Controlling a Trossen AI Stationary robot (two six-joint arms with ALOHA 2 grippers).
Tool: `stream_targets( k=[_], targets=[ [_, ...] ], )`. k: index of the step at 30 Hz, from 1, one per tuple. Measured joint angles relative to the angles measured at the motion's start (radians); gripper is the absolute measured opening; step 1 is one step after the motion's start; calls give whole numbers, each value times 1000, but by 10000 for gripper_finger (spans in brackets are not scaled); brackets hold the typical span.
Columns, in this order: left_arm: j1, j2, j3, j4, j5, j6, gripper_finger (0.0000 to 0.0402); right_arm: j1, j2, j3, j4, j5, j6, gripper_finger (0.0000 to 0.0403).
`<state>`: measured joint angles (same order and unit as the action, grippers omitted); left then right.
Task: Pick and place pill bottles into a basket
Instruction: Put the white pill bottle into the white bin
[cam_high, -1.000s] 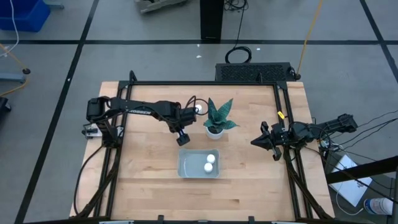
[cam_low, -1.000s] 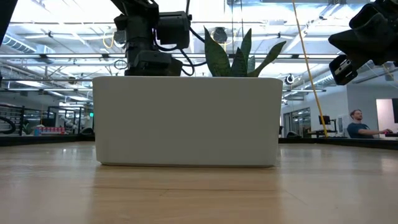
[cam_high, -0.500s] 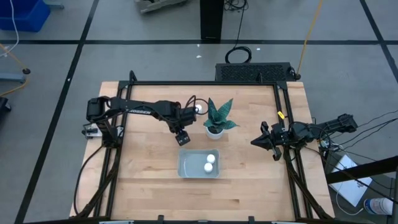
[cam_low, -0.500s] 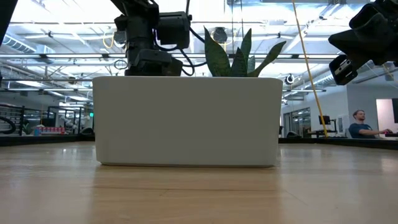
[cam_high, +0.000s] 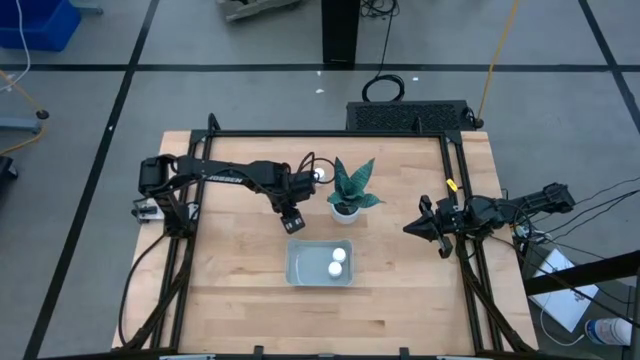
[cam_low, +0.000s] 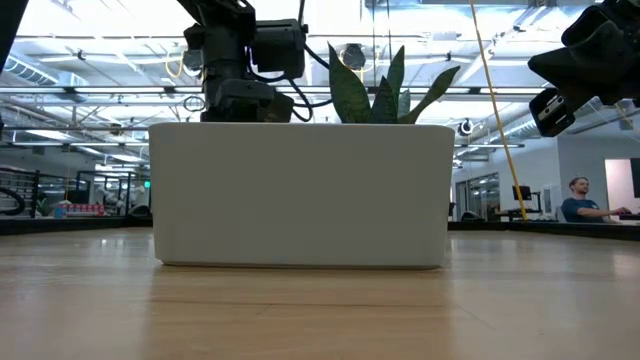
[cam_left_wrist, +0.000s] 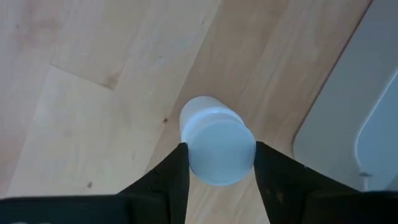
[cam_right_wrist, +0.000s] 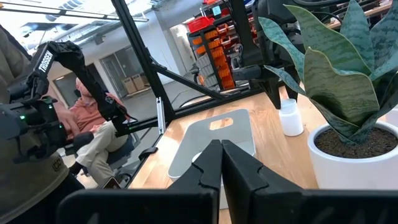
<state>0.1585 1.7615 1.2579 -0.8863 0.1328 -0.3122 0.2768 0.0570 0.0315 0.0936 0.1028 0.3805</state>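
**A:** Pill bottles first: where are they?

**B:** Two of them (cam_high: 337, 262) lie inside the basket (cam_high: 302, 268), toward its right end in the high view. A third pill bottle (cam_left_wrist: 217, 148) sits between the fingers of the left gripper (cam_high: 293, 224), which pinch it from both sides. In the left wrist view the bottle stands on bare wood with the basket's rounded corner (cam_left_wrist: 336, 124) just beside it.

**A:** And the gripper against the basket?

**B:** From above, the left gripper is at about eleven o'clock from the basket, near its far left corner. The potted plant (cam_high: 348, 190) stands at about three o'clock from that gripper, close by.

**A:** The low view?

**B:** The basket's pale wall (cam_low: 300, 195) fills the middle; the left arm's dark wrist (cam_low: 243, 55) shows above its rim, plant leaves (cam_low: 375, 85) beside it.

**A:** The right arm?

**B:** It waits at the table's right edge, at three o'clock from the plant and well apart from it. The right gripper (cam_high: 412, 228) has its fingers (cam_right_wrist: 209, 163) pressed together, holding nothing. A seated person (cam_right_wrist: 93, 124) shows in the room beyond.
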Motion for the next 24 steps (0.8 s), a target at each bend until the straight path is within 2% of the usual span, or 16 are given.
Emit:
stream_targets(
  k=[5, 11, 17, 24],
  targets=[
    [0, -19, 1, -26, 7, 12, 163, 0, 0, 0, 0, 0, 0, 4],
    [3, -64, 73, -161, 2, 31, 159, 0, 0, 0, 0, 0, 0, 4],
    [2, -110, 219, -339, 3, 68, 166, 0, 0, 0, 0, 0, 0, 4],
    [-27, -133, 435, -467, 50, 67, 160, 0, 0, 0, 0, 0, 0, 4]
  ],
)
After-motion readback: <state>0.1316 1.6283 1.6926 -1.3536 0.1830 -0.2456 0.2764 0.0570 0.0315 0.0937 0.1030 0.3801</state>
